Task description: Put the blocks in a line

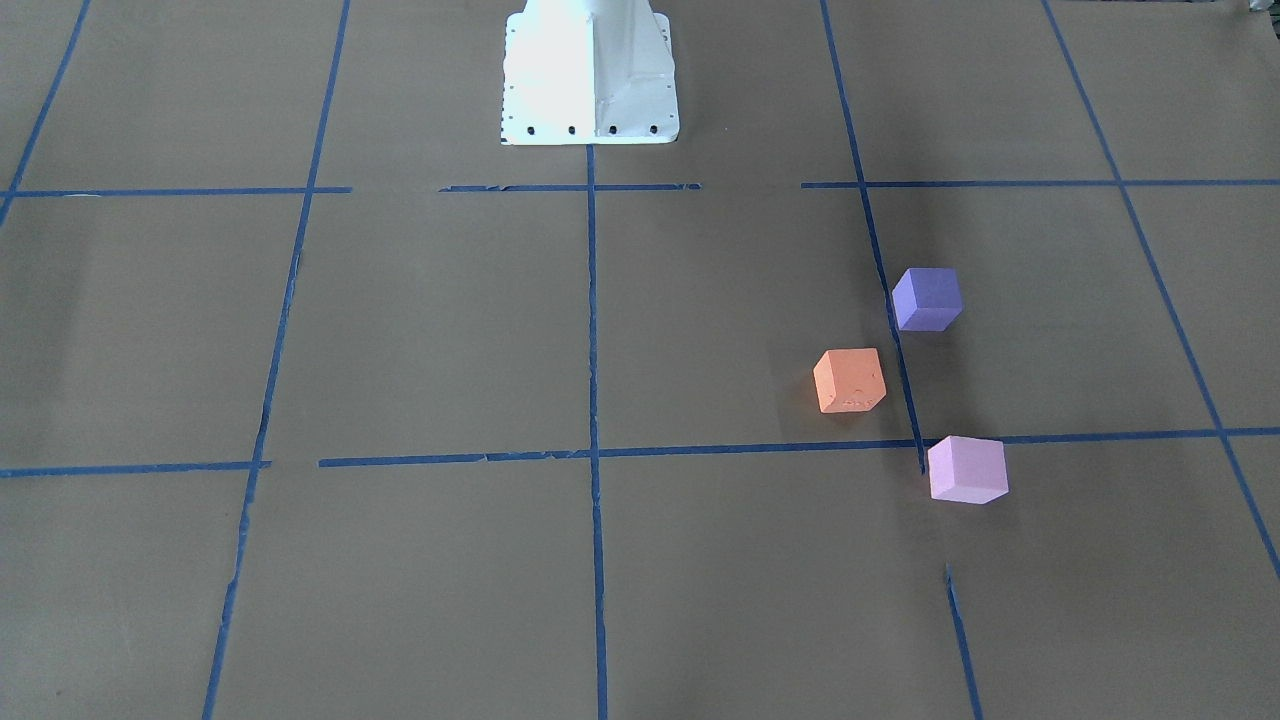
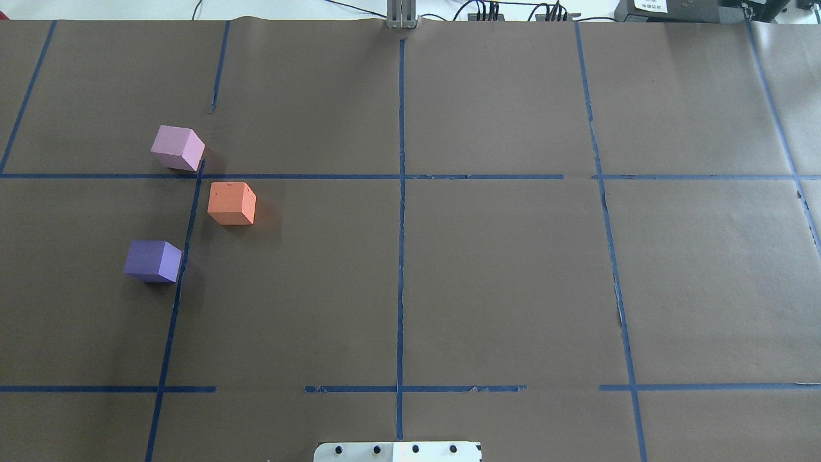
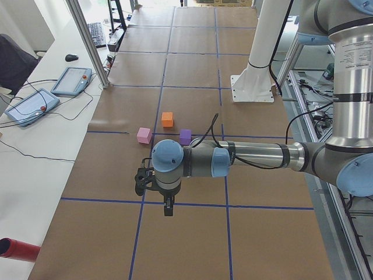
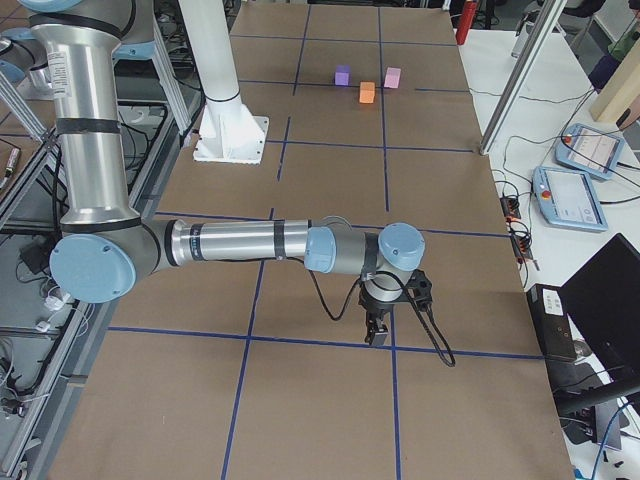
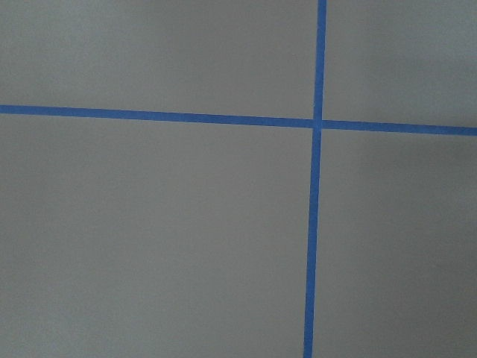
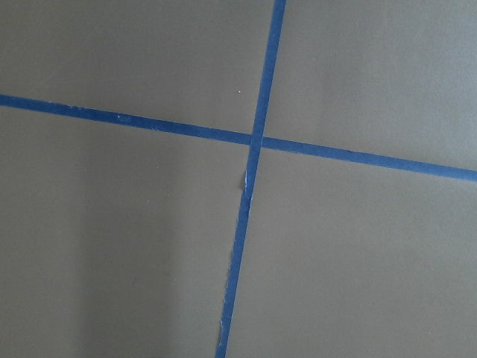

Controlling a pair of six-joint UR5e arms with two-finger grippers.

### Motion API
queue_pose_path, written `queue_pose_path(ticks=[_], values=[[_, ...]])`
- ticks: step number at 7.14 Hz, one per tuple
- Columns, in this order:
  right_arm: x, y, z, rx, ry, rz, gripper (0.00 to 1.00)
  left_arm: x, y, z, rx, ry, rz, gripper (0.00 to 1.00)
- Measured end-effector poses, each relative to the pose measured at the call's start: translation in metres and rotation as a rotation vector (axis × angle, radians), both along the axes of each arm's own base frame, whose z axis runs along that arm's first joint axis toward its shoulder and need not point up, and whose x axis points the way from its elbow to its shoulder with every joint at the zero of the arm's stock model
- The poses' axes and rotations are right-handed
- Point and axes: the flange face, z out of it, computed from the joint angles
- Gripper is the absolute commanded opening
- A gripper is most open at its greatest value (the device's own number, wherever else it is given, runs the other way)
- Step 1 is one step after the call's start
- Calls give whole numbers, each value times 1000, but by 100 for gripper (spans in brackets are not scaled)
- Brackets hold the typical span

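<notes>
Unaligned orange foam cube [image 2: 231,203], blue-purple foam cube [image 2: 152,260] and pale lilac foam cube [image 2: 177,147]: probably light, squashy; pinch opposite flat sides. Whether left gripper [image 3: 168,210] and right gripper [image 4: 377,336] are open, I cannot tell.

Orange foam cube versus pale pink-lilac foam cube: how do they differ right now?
Colour: the orange foam cube is orange, the pale pink-lilac foam cube lilac. Position: the orange cube lies nearer the robot, on the centre side of the blue tape line; the pink-lilac one sits farther, across that line, by the tape crossing. Shared: equal size, matte finish.
</notes>
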Motion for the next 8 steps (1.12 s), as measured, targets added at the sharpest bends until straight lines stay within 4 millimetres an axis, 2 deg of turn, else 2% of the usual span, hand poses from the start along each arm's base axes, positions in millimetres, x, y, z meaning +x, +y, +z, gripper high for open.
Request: queue_pose_path(ticks=[1, 2, 4, 5, 8], values=[[0, 0, 0, 0, 0, 0, 100, 23, -18, -19, 27, 1, 21, 100], [0, 0, 0, 0, 0, 0, 100, 52, -41, -47, 59, 5, 49, 100], [0, 0, 0, 0, 0, 0, 100, 125, -82, -106, 116, 24, 125, 100], [0, 0, 0, 0, 0, 0, 100, 168, -94, -138, 105, 41, 130, 100], [0, 0, 0, 0, 0, 0, 100, 298, -102, -231, 1, 113, 104, 100]])
